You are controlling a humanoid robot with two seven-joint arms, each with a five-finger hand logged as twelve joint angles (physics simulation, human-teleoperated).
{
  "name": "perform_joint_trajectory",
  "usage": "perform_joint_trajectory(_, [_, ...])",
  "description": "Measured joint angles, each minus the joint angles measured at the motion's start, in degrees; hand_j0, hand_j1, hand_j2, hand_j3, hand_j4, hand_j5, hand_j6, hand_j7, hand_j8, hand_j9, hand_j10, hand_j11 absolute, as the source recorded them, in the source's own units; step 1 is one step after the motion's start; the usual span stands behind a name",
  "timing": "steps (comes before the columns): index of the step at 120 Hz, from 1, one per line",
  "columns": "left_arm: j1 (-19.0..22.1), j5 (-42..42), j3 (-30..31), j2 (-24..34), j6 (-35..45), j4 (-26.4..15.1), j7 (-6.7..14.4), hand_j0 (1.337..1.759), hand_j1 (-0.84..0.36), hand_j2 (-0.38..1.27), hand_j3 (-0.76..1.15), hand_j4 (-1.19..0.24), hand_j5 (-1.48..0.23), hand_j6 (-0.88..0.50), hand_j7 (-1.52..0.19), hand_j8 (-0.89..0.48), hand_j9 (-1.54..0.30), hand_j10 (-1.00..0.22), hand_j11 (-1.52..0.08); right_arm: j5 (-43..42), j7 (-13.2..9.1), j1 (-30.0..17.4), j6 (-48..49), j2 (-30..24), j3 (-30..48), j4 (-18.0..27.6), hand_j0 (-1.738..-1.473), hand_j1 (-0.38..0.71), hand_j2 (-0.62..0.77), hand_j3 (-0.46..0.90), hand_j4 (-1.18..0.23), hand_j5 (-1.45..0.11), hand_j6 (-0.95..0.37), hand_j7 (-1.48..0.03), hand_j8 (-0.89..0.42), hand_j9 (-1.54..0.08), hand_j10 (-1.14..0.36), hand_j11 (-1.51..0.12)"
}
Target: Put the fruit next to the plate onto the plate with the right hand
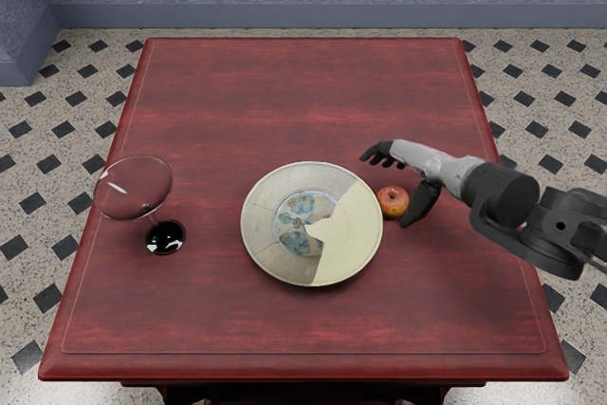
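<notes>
A small red apple (393, 201) lies on the table just right of the plate (275, 196), close to its rim. The plate is round and pale, with a blue pattern in the middle and a cream patch on its right side. My right hand (398, 182) reaches in from the right edge and hovers over the apple, fingers spread: the upper fingers (377, 154) point left beyond the fruit and the thumb (419, 206) hangs down at its right side. Nothing is held. The left arm is out of view.
A wine glass (134, 189) with a dark base (165, 238) stands tilted at the table's left side. The dark red table (303, 92) stretches back behind the plate; checkered floor surrounds it.
</notes>
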Motion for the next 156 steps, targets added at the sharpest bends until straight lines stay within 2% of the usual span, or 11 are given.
perform_joint_trajectory(86, [0.00,0.00,0.00,0.00,0.00,0.00,0.00,1.658,0.35,0.00,0.00,0.00,0.00,0.00,0.00,0.00,0.00,0.00,0.00,-1.30,0.05,-1.91,-2.21,1.26,-0.57,-2.58,-1.658,0.02,-0.06,0.00,-0.31,-0.40,-0.31,-0.40,-0.31,-0.40,-0.31,-0.40])
perform_joint_trajectory(156, [0.00,0.00,0.00,0.00,-0.01,0.00,-0.01,1.658,0.35,0.00,0.00,0.00,0.00,0.00,0.00,0.00,0.00,0.00,0.00,-4.50,0.32,-3.20,-6.14,2.18,-1.76,-2.86,-1.658,0.09,-0.07,0.00,-0.37,-0.48,-0.37,-0.48,-0.37,-0.48,-0.37,-0.48])
